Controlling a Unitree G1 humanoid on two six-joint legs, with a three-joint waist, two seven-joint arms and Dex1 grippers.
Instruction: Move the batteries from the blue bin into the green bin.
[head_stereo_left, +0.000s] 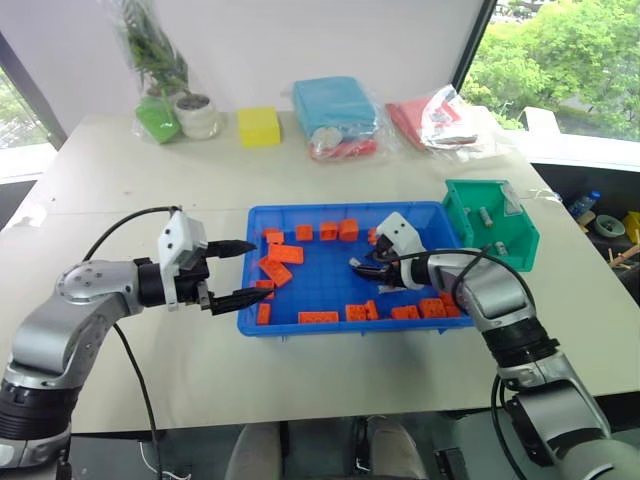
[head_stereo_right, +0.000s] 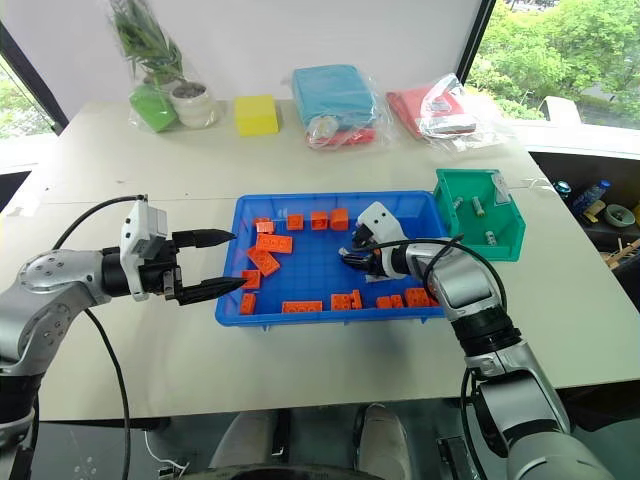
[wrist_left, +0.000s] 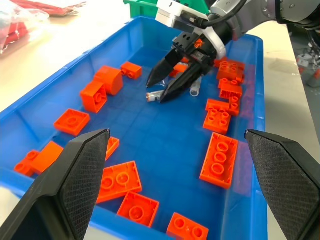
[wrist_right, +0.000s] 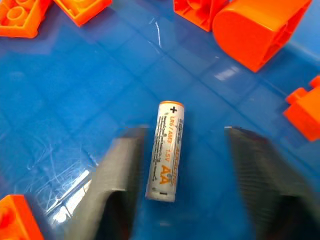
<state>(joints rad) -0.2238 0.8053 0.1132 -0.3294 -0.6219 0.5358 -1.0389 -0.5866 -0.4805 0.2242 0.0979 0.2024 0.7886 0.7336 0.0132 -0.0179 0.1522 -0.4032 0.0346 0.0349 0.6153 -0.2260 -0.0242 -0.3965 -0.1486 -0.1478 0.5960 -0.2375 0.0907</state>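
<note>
We have the blue bin (head_stereo_left: 255, 322) at the centre of the table (head_stereo_left: 120, 180), with the green bin (head_stereo_left: 520, 252) just beside its three o'clock end, batteries (head_stereo_left: 490, 214) lying inside that one. Bricks (head_stereo_left: 283, 253) are scattered around the blue bin's floor. Our right gripper (wrist_left: 161, 96) is down inside the blue bin, right of its middle, and one battery (wrist_right: 165, 151) lies on the floor between its jaws. Our left gripper (head_stereo_left: 248, 270) sits at the bin's nine o'clock rim. Along the table's twelve o'clock edge, left to right: a plant pot (head_stereo_left: 197, 114), a block (head_stereo_left: 259, 126), then wrapped packets (head_stereo_left: 335, 108).
</note>
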